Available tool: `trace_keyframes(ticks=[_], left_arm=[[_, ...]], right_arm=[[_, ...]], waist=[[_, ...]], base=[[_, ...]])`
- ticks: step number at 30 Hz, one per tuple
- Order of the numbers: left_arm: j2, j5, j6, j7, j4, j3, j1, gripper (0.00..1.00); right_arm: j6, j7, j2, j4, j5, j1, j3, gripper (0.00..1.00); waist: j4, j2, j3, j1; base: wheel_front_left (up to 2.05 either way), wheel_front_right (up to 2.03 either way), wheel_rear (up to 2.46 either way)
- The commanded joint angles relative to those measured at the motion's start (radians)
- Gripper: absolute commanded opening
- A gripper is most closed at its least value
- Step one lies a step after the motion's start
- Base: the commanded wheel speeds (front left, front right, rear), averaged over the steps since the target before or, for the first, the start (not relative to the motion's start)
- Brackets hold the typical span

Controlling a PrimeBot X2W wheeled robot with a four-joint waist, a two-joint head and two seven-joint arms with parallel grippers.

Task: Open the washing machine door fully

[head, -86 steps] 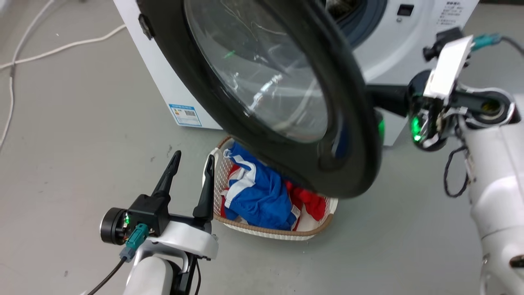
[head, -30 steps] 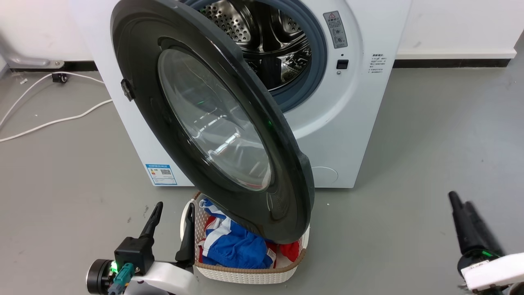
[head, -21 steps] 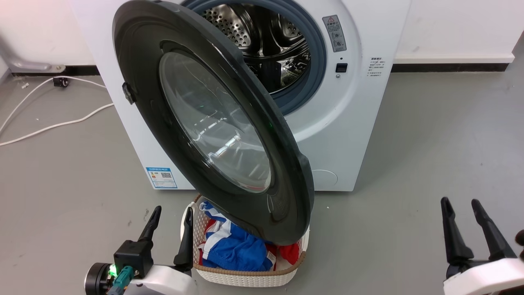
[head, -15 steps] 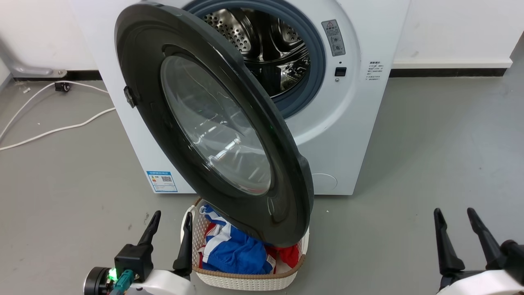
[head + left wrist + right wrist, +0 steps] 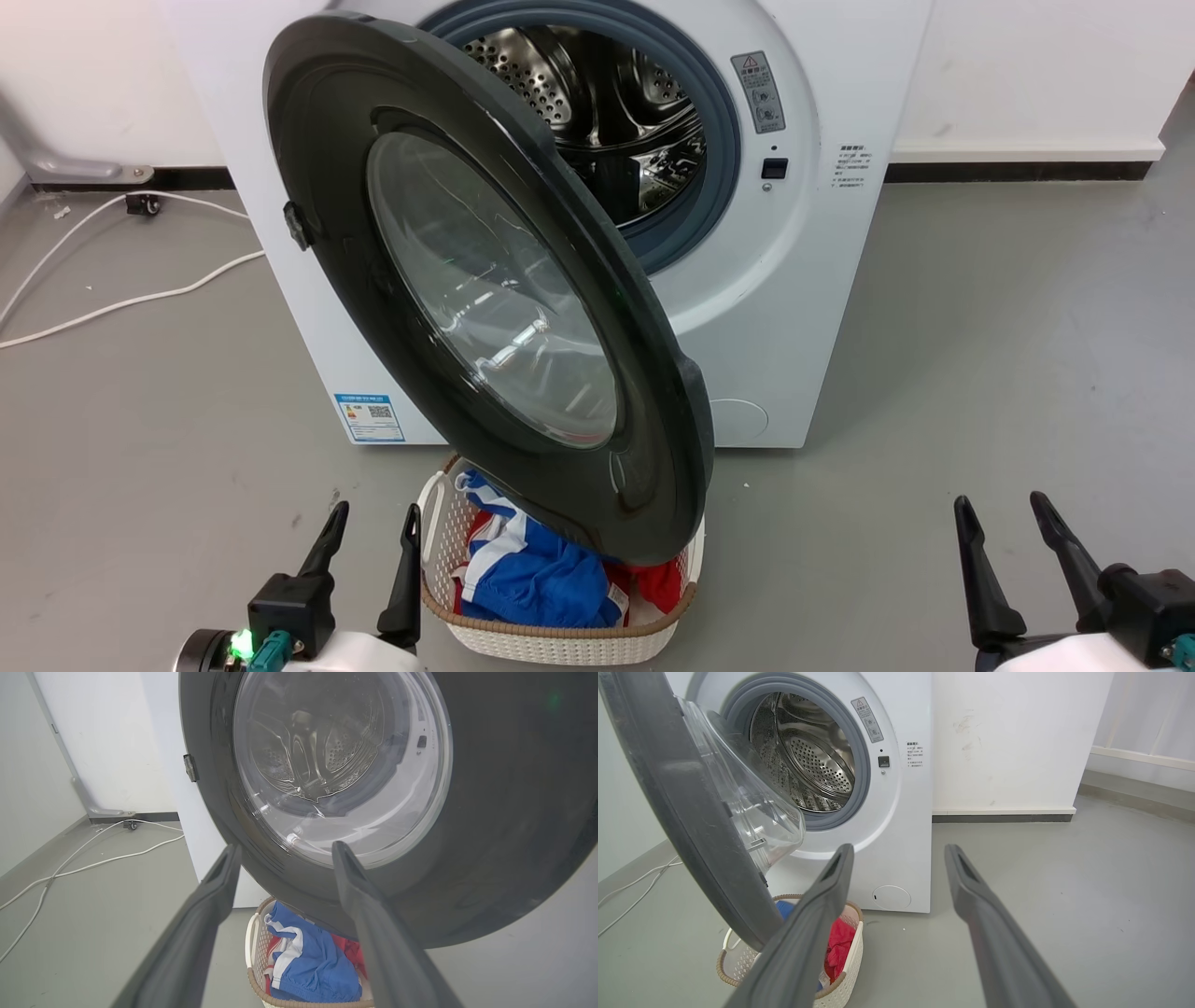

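So the washing machine door (image 5: 485, 280) is seen swung out from the white washer (image 5: 794, 308). It's hinged on its left side and slants across the middle of the head view. The steel drum (image 5: 616, 103) is left exposed behind it at the upper middle.

The door's lower edge is hung over a white laundry basket (image 5: 560, 644) at the bottom centre, which is stuffed with blue and red clothes (image 5: 541, 579). Whether the door touches them can't be told.

The left end effector (image 5: 374, 511) is found at the lower left, fingers spread with nothing held, just beside the basket's left rim. The right end effector (image 5: 1000, 501) is at the lower right, also spread and empty, well apart from the door. A white cable (image 5: 121, 299) is laid across the grey floor (image 5: 980, 373) at the left edge.
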Motion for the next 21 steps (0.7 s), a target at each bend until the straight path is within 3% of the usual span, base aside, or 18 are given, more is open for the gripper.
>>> trace_keyframes(ticks=[1, 9, 10, 12, 21], left_arm=[[0.004, -0.004, 0.003, -0.003, -0.001, 0.003, 0.003, 1.00], [0.005, -0.020, -0.004, -0.002, -0.003, -0.002, -0.008, 1.00], [0.004, -0.025, -0.006, -0.002, -0.003, -0.002, -0.010, 0.49], [0.004, -0.030, -0.007, -0.002, -0.008, -0.004, -0.016, 0.00], [-0.005, -0.049, 0.005, 0.000, -0.058, -0.004, -0.051, 0.00]], right_arm=[[0.000, 0.003, 0.004, -0.004, -0.006, 0.007, 0.001, 1.00], [0.000, 0.011, 0.011, -0.012, -0.008, 0.001, 0.002, 1.00], [0.000, 0.011, 0.012, -0.014, -0.008, 0.001, 0.002, 1.00], [0.000, 0.012, 0.013, -0.015, -0.011, 0.001, 0.002, 1.00], [0.000, 0.023, 0.016, -0.025, -0.017, -0.009, 0.000, 1.00]], waist=[[-0.001, 0.0000, 0.001, 0.0000], [-0.001, 0.0000, 0.007, 0.0000], [-0.001, 0.0000, 0.007, 0.0000], [0.001, 0.0000, 0.008, 0.0000], [0.006, 0.0000, 0.016, 0.0000]], base=[[0.00, 0.00, 0.00], [0.00, 0.00, 0.00], [0.00, 0.00, 0.00], [0.00, 0.00, 0.00], [0.00, 0.00, 0.00]])
